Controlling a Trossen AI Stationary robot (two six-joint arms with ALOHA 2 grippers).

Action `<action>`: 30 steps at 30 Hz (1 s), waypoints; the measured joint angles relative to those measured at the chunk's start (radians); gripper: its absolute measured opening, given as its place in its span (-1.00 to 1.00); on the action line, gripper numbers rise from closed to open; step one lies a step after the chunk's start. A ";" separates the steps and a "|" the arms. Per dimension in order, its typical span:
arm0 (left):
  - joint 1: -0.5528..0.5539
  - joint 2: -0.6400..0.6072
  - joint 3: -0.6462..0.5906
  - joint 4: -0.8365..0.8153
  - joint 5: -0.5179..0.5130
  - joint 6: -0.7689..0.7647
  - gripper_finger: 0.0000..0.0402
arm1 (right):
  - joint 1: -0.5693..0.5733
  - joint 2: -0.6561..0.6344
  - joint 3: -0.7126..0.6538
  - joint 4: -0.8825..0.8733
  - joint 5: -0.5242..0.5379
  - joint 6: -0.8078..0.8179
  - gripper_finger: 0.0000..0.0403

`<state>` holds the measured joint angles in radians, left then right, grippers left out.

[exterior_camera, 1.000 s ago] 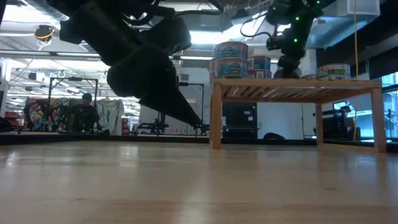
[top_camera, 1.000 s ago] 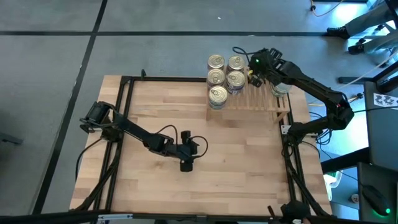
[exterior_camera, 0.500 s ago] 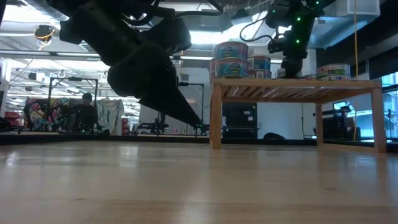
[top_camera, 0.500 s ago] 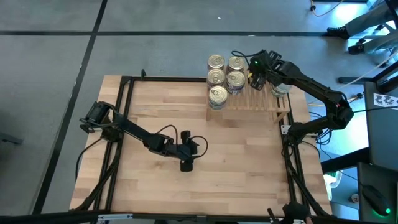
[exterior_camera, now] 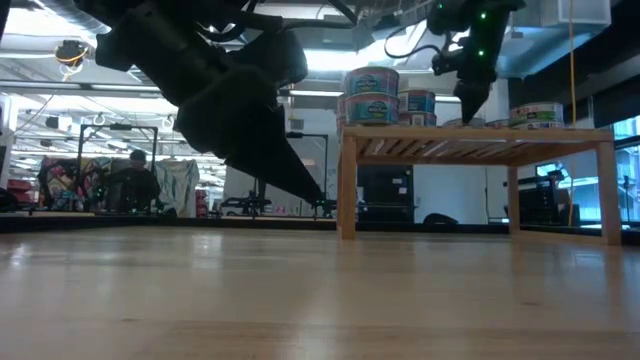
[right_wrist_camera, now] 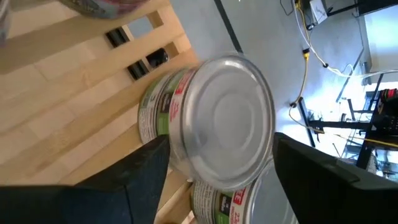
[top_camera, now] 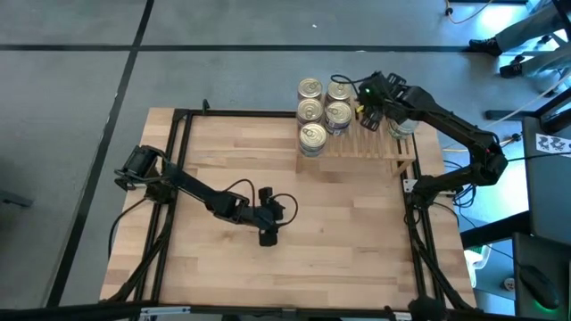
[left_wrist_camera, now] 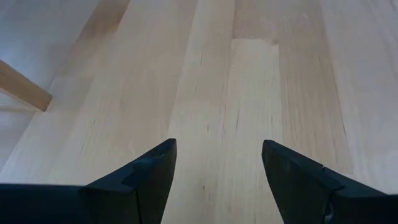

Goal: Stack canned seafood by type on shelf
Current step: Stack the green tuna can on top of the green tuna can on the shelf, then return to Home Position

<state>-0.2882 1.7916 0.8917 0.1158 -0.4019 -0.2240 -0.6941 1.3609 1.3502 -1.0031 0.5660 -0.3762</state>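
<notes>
Pale wooden planks make up the tabletop [top_camera: 339,223], with a grey floor around it and a cluttered workroom visible beyond in the low view. Over the small slatted light-wood shelf [top_camera: 375,145] at the far right corner, the right gripper [top_camera: 368,109] hangs with its dark fingers [right_wrist_camera: 146,174] spread to either side of a round flat tin with a plain silver-grey top and green-and-red label [right_wrist_camera: 214,121]; they stand clear of its sides, gripping nothing. That tin sits on another like it [right_wrist_camera: 227,199], at the shelf's edge. At the shelf's left end stand stacks of gold-topped pull-tab tins [top_camera: 323,109]. Farther off, near the table's middle, the left gripper [top_camera: 268,234] hovers low over bare planks, its two dark fingers [left_wrist_camera: 146,180] wide apart and empty.
</notes>
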 joint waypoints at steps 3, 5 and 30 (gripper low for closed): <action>0.000 0.000 0.000 0.000 0.000 -0.005 0.18 | 0.001 0.000 0.000 -0.028 0.016 0.010 0.36; 0.000 0.000 0.000 -0.001 0.000 -0.005 0.18 | 0.001 0.000 0.000 -0.043 0.014 0.017 0.36; 0.039 -0.328 -0.153 0.070 0.025 0.126 -0.52 | 0.777 -0.300 -0.173 0.030 -0.212 0.469 -0.94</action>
<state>-0.2495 1.4640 0.7390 0.1855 -0.3767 -0.0979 0.0827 1.0612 1.1769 -0.9727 0.3544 0.0930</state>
